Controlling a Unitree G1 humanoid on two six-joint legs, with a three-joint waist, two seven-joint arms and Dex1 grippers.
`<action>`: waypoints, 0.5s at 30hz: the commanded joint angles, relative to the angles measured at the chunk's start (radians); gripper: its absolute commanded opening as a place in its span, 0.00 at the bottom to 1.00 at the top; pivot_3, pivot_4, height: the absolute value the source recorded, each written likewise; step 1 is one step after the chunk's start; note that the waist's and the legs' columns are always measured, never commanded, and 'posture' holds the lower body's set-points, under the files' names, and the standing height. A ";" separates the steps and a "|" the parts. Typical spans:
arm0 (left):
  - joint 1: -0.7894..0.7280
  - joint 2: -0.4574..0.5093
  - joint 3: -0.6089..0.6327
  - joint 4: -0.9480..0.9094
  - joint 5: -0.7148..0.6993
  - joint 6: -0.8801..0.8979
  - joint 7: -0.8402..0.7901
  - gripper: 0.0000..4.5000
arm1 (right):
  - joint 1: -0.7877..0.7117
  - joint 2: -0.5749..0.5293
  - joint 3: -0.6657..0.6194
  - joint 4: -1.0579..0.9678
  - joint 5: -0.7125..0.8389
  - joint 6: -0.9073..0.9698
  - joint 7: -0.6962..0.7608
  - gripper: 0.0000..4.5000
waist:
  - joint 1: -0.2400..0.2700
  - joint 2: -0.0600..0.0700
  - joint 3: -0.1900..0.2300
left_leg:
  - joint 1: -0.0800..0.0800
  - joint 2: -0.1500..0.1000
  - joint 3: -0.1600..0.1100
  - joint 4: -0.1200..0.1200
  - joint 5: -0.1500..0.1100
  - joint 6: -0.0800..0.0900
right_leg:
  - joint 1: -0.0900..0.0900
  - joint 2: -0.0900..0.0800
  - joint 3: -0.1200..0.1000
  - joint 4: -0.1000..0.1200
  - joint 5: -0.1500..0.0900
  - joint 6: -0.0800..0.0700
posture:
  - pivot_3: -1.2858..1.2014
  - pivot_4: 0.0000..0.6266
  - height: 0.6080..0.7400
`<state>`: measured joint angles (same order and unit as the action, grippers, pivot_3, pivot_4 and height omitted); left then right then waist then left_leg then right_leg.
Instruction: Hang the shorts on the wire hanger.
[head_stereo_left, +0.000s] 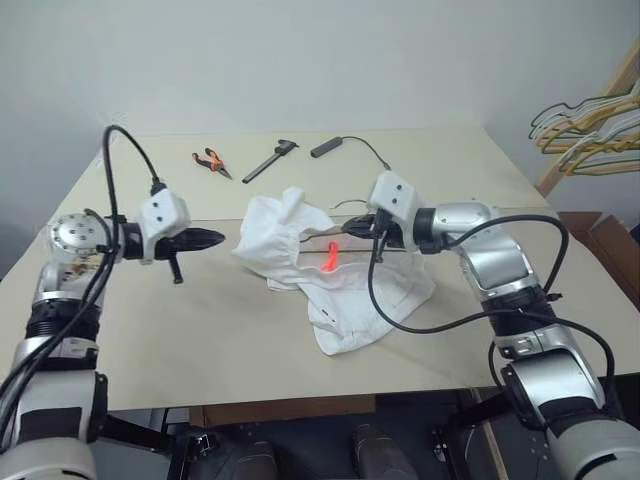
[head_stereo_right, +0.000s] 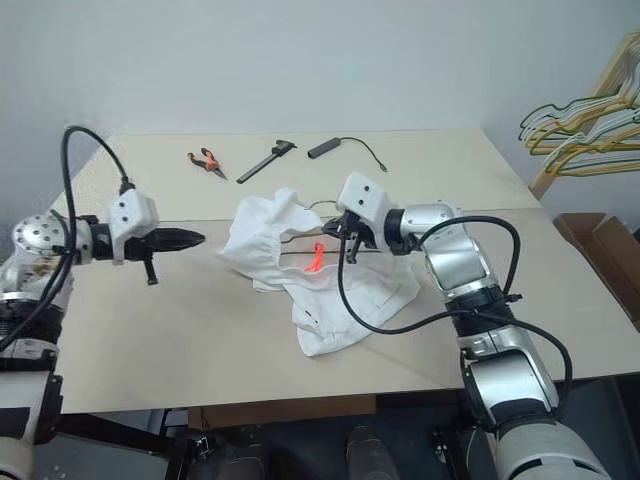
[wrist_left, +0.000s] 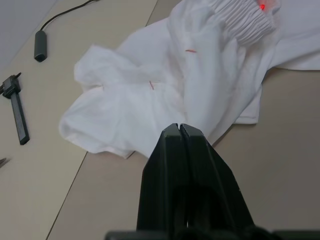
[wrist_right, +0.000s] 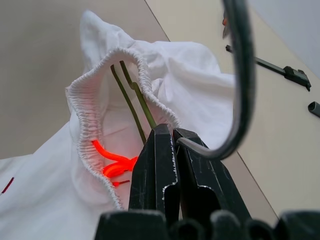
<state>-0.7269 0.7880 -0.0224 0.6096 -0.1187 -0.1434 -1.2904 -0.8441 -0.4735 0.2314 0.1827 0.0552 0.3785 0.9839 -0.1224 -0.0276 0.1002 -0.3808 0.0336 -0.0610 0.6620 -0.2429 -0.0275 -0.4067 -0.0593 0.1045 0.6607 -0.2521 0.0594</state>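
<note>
My right arm reaches forward over the table (head_stereo_left: 150, 370), bent at the elbow, and its wrist turns inward so that my right gripper (head_stereo_left: 357, 228) points toward my left side and a little downward. My left arm is raised at my left side, with the forearm across me, and my left gripper (head_stereo_left: 212, 238) points toward the right, also a little downward, at the white cloth.

The shorts (head_stereo_left: 330, 285) lie crumpled in the middle of the table, between my two grippers. One part is lifted up near my right gripper, and the rest spreads flat toward me. The elastic waistband (wrist_right: 82, 120) stands open like a mouth, with the red-orange mark (wrist_right: 112, 162) inside it.

The wire hanger (wrist_right: 132, 102) goes into this waistband opening. Its thin wires run away from my right gripper into the cloth, so the long axis lies roughly across the table, from right to left. Its curved hook (wrist_right: 240, 85) rises beside my right fingers.

My right fingers are pressed together on the neck of the hanger, just below the hook. My left fingers (wrist_left: 172, 165) are closed together with nothing between them, and their tips are just beside the edge of the shorts; I cannot tell if they touch the cloth.
</note>
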 joint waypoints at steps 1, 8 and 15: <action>-0.039 -0.026 -0.007 -0.039 -0.024 0.043 -0.021 0.20 | -0.040 -0.004 -0.006 -0.054 0.012 0.018 0.012 0.00 | -0.001 0.000 0.000 | 0.000 0.000 0.000 0.000 0.000 0.000 | 0.000 0.000 0.000 0.000 0.000 0.000 | 0.51 0.03 1.00; -0.078 -0.087 -0.001 -0.097 -0.051 0.062 -0.040 0.71 | -0.146 -0.045 0.017 -0.114 0.025 0.240 0.064 0.00 | -0.004 0.000 0.000 | -0.001 0.000 0.000 0.000 0.000 0.000 | -0.001 0.000 0.000 0.000 0.000 0.000 | 0.50 0.02 1.00; -0.106 -0.121 -0.011 -0.137 -0.070 0.052 -0.047 0.99 | -0.246 -0.071 0.045 -0.135 0.055 0.440 0.109 0.00 | -0.006 0.000 -0.004 | -0.001 0.000 0.000 0.000 0.000 0.000 | -0.001 0.000 0.000 -0.001 0.000 0.000 | 0.50 0.01 1.00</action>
<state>-0.7948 0.6644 -0.0373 0.5076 -0.1662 -0.0874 -1.3284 -1.0564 -0.5351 0.2806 0.0795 0.0927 0.7857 1.0844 -0.1282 -0.0274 0.0961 -0.3820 0.0335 -0.0609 0.6623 -0.2428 -0.0276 -0.4076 -0.0594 0.1045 0.6601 -0.2521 0.0594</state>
